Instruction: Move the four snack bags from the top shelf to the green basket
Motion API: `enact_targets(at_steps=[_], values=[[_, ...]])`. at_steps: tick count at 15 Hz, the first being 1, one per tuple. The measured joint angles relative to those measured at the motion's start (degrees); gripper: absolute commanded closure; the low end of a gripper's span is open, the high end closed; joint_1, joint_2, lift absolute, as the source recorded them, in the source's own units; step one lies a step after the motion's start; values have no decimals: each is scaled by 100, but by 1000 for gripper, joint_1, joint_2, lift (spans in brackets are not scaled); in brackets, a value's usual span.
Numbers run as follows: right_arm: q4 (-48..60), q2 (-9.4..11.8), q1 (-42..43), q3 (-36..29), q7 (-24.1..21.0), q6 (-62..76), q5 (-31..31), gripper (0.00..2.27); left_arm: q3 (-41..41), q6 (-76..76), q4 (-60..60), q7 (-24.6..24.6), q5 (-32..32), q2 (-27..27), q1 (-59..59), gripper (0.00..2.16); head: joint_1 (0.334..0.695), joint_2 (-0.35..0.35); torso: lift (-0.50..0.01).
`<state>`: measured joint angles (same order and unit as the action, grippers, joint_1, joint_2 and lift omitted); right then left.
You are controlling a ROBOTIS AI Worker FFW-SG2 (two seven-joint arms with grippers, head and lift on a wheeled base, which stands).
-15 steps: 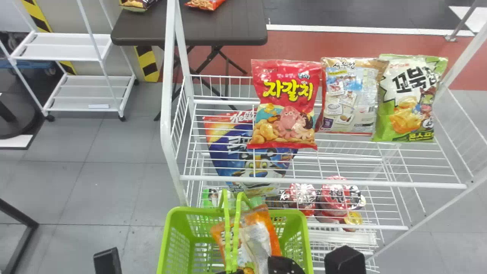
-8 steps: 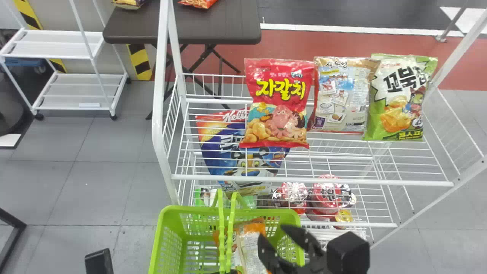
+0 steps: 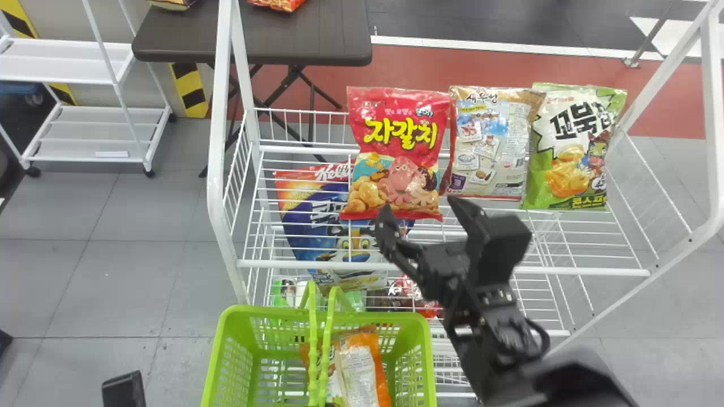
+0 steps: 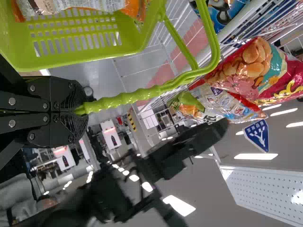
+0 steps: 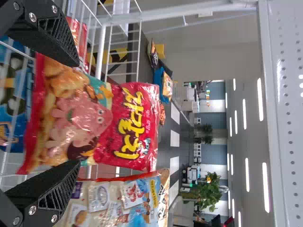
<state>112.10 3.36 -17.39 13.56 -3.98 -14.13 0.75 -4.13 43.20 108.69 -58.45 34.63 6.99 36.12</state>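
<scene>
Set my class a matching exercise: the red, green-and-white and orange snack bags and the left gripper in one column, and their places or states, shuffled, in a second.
Column one
1. Red snack bag
2. Green-and-white snack bag
3. Orange snack bag
4. Left gripper

Column two
A. Inside the green basket
B. On the top shelf, at the robot's left end of the row of three bags
C. Closed on the basket's handle
D. On the top shelf, at the robot's right end of that row

Right pairs: 1-B, 2-D, 3-A, 4-C
</scene>
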Motion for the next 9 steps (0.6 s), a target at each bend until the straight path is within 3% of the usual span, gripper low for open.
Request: enact_targets(at_steps=[4, 5, 6, 7, 9], values=[[-926, -221, 1320, -74, 123, -945, 92, 262, -48, 3, -56, -27, 16, 52, -2, 1686, 695, -70, 0], [-1149, -241, 1547, -110, 294, -1075, 149, 856, -64, 0, -81, -27, 29, 67, -11, 1686, 695, -55, 0], [-1375, -291, 1765, -166, 567, -1231, 192, 1673, -83, -9, -116, -27, 44, 77, -21, 1686, 695, -42, 0], [-1526, -315, 1917, -207, 683, -1376, 192, 2037, -98, -14, -144, -27, 54, 81, -30, 1686, 695, -37, 0], [-1609, -325, 1997, -210, 713, -1526, 158, 2226, -117, -17, -161, -27, 61, 84, -35, 1686, 695, -36, 0]])
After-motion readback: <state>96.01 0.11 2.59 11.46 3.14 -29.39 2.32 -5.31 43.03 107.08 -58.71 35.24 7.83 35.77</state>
